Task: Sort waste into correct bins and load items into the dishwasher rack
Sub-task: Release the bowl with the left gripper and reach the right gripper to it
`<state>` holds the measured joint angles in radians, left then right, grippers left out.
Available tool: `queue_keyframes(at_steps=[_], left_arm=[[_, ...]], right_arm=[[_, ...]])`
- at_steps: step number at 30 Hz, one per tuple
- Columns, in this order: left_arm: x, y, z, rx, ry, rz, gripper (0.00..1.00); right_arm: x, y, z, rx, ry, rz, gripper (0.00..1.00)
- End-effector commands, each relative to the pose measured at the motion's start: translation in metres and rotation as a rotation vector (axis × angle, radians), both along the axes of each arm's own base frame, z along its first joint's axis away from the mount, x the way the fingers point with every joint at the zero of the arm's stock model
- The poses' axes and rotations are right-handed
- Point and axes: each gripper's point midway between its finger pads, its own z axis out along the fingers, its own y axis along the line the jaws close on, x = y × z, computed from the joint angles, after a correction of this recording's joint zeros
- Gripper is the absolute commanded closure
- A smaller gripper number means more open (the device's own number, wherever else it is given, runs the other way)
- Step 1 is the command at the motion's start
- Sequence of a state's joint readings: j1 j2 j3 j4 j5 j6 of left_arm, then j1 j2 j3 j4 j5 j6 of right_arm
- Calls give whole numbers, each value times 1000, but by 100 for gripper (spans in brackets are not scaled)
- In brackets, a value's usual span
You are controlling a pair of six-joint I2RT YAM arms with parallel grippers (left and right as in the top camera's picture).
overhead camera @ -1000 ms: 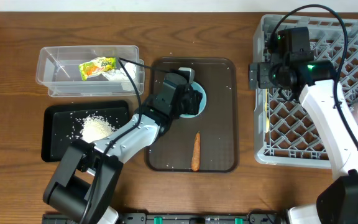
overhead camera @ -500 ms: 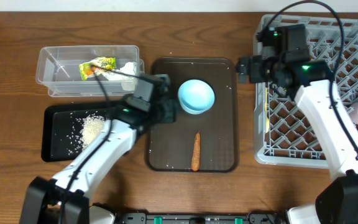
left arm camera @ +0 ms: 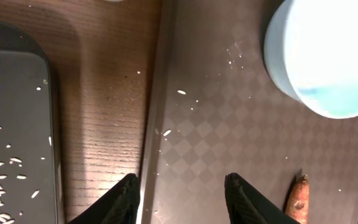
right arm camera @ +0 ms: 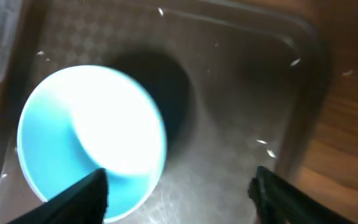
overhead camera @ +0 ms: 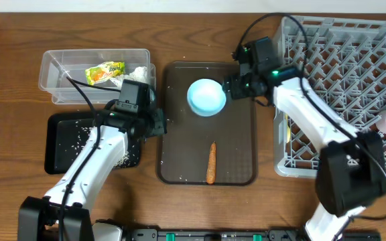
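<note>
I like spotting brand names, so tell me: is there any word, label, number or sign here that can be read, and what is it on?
Yellow-green wrapper in the clear tub: it carries colourful printing, but it is too small and blurred to read.
Nothing else in any view shows readable words, numbers or signs.

Just beside right claw (overhead camera: 229, 88): light blue bowl (overhead camera: 206, 98).
</note>
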<state>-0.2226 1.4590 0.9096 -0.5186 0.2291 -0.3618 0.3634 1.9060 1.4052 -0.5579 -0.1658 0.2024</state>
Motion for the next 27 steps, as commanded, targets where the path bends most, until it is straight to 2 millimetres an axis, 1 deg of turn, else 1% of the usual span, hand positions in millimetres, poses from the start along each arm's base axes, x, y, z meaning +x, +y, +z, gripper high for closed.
queue_keyframes(at_steps=[1, 5, 8, 14, 16, 18, 20, 22, 24, 27], left_arm=[[4, 2, 7, 4, -21, -1, 53], [4, 2, 7, 5, -22, -1, 52], [3, 2, 7, 5, -21, -1, 52], [4, 2, 7, 4, -21, -1, 52], [3, 2, 7, 5, -21, -1, 52], [3, 2, 7, 5, -21, -1, 52], [3, 2, 7, 4, -21, -1, 52], [3, 2, 7, 4, -21, -1, 52], [3, 2, 7, 4, -21, -1, 51], [4, 2, 7, 4, -22, -1, 51]], right_arm=[[0, 5, -25, 28, 73, -81, 34], [-2, 8, -46, 24, 115, -100, 36], [-5, 11, -57, 16, 138, -92, 35], [-6, 17, -58, 28, 138, -78, 35], [-5, 17, -57, 28, 135, -78, 37], [-3, 15, -53, 32, 126, -84, 38], [1, 10, -44, 37, 106, -96, 38], [8, 3, -30, 29, 63, -118, 36], [14, -3, -13, 21, 9, -129, 36], [21, 2, 15, 34, -86, -83, 34]])
